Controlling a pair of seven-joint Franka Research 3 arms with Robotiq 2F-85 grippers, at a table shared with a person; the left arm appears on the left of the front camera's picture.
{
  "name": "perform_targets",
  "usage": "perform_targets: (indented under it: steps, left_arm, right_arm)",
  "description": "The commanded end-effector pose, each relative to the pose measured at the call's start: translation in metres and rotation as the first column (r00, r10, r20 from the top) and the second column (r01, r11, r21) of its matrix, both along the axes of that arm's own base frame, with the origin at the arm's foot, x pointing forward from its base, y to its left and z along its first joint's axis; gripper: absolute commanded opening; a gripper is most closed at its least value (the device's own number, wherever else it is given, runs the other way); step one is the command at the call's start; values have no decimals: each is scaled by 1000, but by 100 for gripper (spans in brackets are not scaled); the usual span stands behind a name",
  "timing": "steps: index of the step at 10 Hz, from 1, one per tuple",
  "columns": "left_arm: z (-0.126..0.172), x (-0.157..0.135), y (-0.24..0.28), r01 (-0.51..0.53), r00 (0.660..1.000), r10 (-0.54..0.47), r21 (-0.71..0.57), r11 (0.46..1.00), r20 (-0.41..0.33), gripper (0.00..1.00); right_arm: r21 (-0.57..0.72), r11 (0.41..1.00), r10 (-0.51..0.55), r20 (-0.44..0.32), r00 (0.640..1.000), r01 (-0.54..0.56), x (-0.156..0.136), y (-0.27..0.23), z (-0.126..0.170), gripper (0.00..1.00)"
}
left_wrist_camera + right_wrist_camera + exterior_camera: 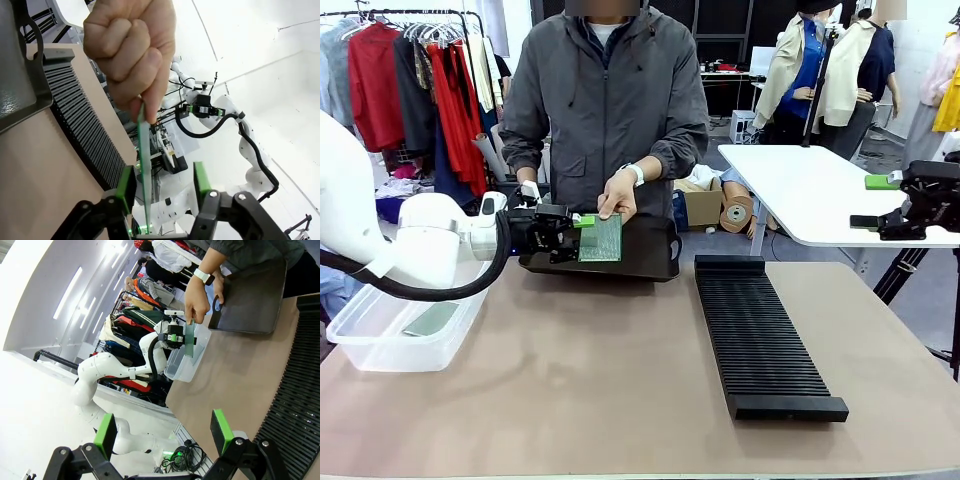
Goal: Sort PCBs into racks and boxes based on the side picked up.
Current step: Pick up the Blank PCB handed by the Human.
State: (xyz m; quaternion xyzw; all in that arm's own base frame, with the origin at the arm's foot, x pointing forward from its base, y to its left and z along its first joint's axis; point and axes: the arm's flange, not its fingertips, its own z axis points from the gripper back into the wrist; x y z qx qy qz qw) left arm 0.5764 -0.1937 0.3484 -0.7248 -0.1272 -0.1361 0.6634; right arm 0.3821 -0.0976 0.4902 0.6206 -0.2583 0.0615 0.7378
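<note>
**Handover: PCB stands between the left pads, not yet clamped**

Below the left gripper [572, 236] and back toward its arm sits the box [360, 345], with a boxed PCB [430, 320] lying flat in it. The box looks placed close so that a drop there needs only a short swing.

The left gripper reaches level across the table [570, 400], fingers pointing toward the right arm's side. Its jaws stand partly apart. In the left wrist view the PCB [603, 240] runs edge-on between the pads [125, 184], close to one and with a clear gap to the other, so I judge that nothing is gripped yet.

The person's hand [617, 195] pinches the board's top edge just above the fingertips and holds it upright. This leaves the lower part free for the pads and offers one face to each. Which face is the darker one is hard to tell.

Directly under and beyond the fingertips lies the tray [650, 262], probably the supply spot, which keeps the handover short.

Farther out past the board, well clear of the left gripper, the rack [760, 335] lies lengthwise with its slots up, ready to take a board on edge.

The right gripper [162, 432] hangs well off to the side, jaws wide and empty, with the rack below and ahead of it.
</note>
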Motion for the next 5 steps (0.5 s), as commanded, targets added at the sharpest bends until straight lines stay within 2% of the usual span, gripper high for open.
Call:
perform_targets:
  steps: [1,3,4,5]
  left_arm:
    - [1,-1,-4,7,1000,-7,-4,1000,-24,41]
    - [-1,0,-6,9,1000,-9,6,1000,-27,6]
    - [-2,0,-6,6,999,-5,8,1000,-32,0]
    - [-2,0,-6,7,999,-6,8,1000,-39,0]
  right_arm:
    - [8,1000,2,5,1000,-2,0,0,2,100]
    - [8,1000,2,5,1000,-2,0,0,2,100]
    - [8,1000,2,5,1000,-2,0,0,2,100]
    - [8,1000,2,5,1000,-2,0,0,2,100]
